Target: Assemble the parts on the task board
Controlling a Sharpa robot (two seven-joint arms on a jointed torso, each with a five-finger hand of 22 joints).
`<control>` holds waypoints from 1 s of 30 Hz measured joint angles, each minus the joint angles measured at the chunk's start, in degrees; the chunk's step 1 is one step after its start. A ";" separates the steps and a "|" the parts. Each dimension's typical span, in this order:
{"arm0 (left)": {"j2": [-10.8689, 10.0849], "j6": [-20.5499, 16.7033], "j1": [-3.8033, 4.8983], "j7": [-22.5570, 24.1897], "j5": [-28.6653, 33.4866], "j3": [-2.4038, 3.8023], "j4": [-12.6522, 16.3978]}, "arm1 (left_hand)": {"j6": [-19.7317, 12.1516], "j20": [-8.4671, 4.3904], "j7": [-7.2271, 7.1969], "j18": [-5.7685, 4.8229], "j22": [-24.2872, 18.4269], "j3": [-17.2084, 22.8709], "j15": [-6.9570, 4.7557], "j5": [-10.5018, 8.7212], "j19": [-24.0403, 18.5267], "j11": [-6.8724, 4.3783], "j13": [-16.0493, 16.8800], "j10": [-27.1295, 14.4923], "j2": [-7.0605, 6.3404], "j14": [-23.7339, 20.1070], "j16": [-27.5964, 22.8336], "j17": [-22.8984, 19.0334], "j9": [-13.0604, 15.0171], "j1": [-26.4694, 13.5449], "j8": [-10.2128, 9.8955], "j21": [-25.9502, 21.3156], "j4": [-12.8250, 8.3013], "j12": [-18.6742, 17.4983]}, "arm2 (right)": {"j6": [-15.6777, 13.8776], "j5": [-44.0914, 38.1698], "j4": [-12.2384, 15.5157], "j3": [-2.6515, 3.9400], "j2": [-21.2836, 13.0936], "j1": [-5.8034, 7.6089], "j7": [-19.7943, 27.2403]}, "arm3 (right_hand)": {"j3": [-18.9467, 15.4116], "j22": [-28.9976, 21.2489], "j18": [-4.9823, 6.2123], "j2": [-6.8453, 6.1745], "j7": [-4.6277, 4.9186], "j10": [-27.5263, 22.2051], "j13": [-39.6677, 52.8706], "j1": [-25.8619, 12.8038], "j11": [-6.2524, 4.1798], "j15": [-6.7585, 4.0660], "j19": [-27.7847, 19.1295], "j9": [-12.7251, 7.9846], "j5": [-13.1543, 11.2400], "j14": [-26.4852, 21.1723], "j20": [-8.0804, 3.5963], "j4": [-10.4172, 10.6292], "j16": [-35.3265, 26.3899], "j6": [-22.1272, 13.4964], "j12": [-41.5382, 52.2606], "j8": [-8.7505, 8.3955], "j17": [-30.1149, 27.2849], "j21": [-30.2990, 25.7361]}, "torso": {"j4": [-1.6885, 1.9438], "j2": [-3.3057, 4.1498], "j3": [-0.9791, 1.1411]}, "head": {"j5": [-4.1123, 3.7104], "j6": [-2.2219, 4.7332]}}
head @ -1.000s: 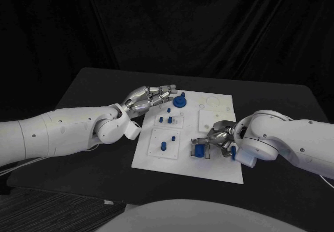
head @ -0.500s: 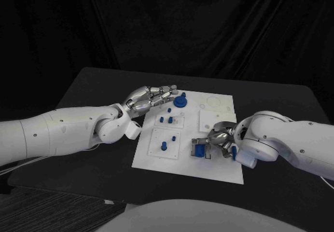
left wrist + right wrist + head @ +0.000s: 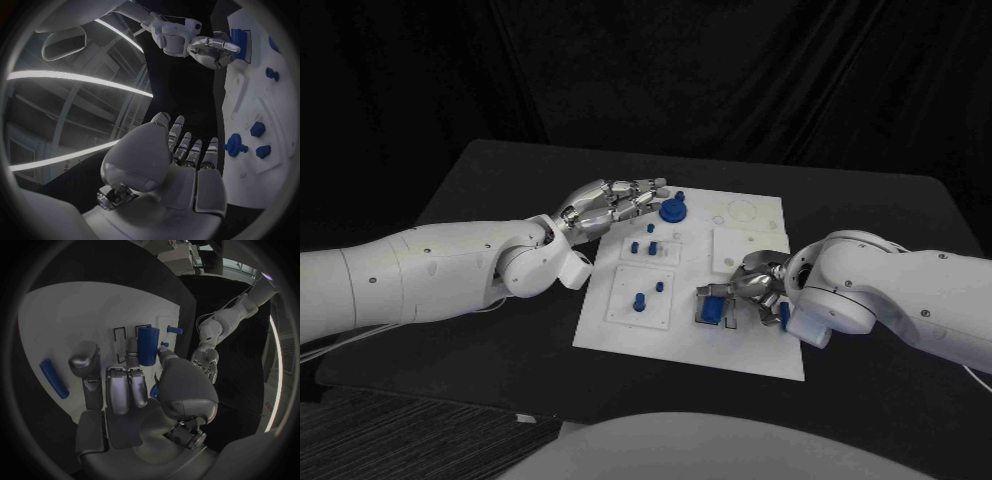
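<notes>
1. Little has moved since a second ago: right hand (image 3: pixel 750 292) still sits over the near part of the task board (image 3: pixel 747 352); left hand (image 3: pixel 606 205) unchanged.
2. Right hand's fingers (image 3: pixel 136 357) close round a blue cylinder (image 3: pixel 148 345) lying on its side at a black-outlined slot; whether it is fully seated I cannot tell.
3. Left hand hovers at the board's far left edge, fingers (image 3: pixel 191 152) loosely apart, holding nothing.
4. Done, by the look: round blue knob (image 3: pixel 672 210) and small blue pegs (image 3: pixel 643 245) stand in their plates.
5. Left: a long blue bar (image 3: pixel 54 378) lies loose on the board beside the right hand; far-right recesses look unfilled.
6. Black table (image 3: pixel 488 180) carries the board; right arm screens the board's right edge.
</notes>
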 measured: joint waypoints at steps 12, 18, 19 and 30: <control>0.12 0.39 -0.06 -0.38 0.00 0.00 -0.08 | 0.31 0.00 0.28 0.00 0.00 0.00 0.00 0.00 0.00 0.07 0.00 0.07 0.00 0.00 0.00 0.00 0.00 0.00 0.01 0.00 0.00 0.00 | -0.30 -0.01 0.00 -0.02 0.01 -0.02 0.00 | -2.29 0.00 0.00 -0.16 -0.19 0.00 0.00 -2.10 0.00 0.00 0.00 0.16 -4.65 0.00 0.00 2.29 0.00 -0.20 0.00 0.00 0.00 -0.55 | -0.05 0.01 0.01 | 0.09 0.00; 0.13 0.55 -0.09 -0.58 0.00 0.00 -0.10 | 0.42 0.00 0.20 0.00 0.00 0.00 0.00 0.00 0.00 0.07 0.00 0.07 0.00 0.00 0.00 0.00 0.00 0.00 0.10 0.00 0.00 0.00 | -0.29 -0.02 -0.01 0.00 0.07 -0.03 0.00 | -2.30 0.00 0.00 -0.16 -0.19 0.01 0.00 -2.09 -0.01 0.00 0.00 0.56 -5.76 0.00 0.00 2.29 0.00 -0.20 0.00 0.01 0.00 -0.55 | 0.01 0.01 -0.02 | 0.03 0.00; 0.13 0.57 -0.09 -0.61 0.00 0.00 -0.11 | 0.41 0.00 0.20 0.00 0.00 0.00 0.00 0.00 0.00 0.07 0.00 0.07 0.00 0.00 0.00 0.00 0.00 0.00 0.10 0.00 0.00 0.00 | -0.28 -0.03 -0.01 0.00 0.08 -0.03 -0.01 | -2.30 0.00 0.00 -0.16 -0.19 0.01 0.00 -2.09 -0.01 0.00 0.00 0.68 -5.76 0.00 0.00 2.29 0.00 -0.20 0.00 0.01 0.00 -0.55 | 0.01 0.00 -0.02 | 0.02 0.00; 0.26 0.97 -0.16 -0.99 0.00 0.00 -0.18 | 0.93 0.00 0.27 0.00 0.00 0.00 0.01 0.00 0.00 0.08 0.00 0.07 0.00 0.01 0.00 0.00 0.00 0.00 0.10 0.00 0.00 0.00 | -0.22 -0.05 0.01 0.00 0.00 -0.04 -0.01 | -3.09 0.00 0.00 -0.17 -0.19 0.02 0.00 -2.09 -0.02 0.00 0.00 0.80 -7.37 0.00 0.00 3.06 0.00 -0.20 0.00 0.34 0.00 -0.55 | 0.04 0.01 -0.05 | 0.01 0.00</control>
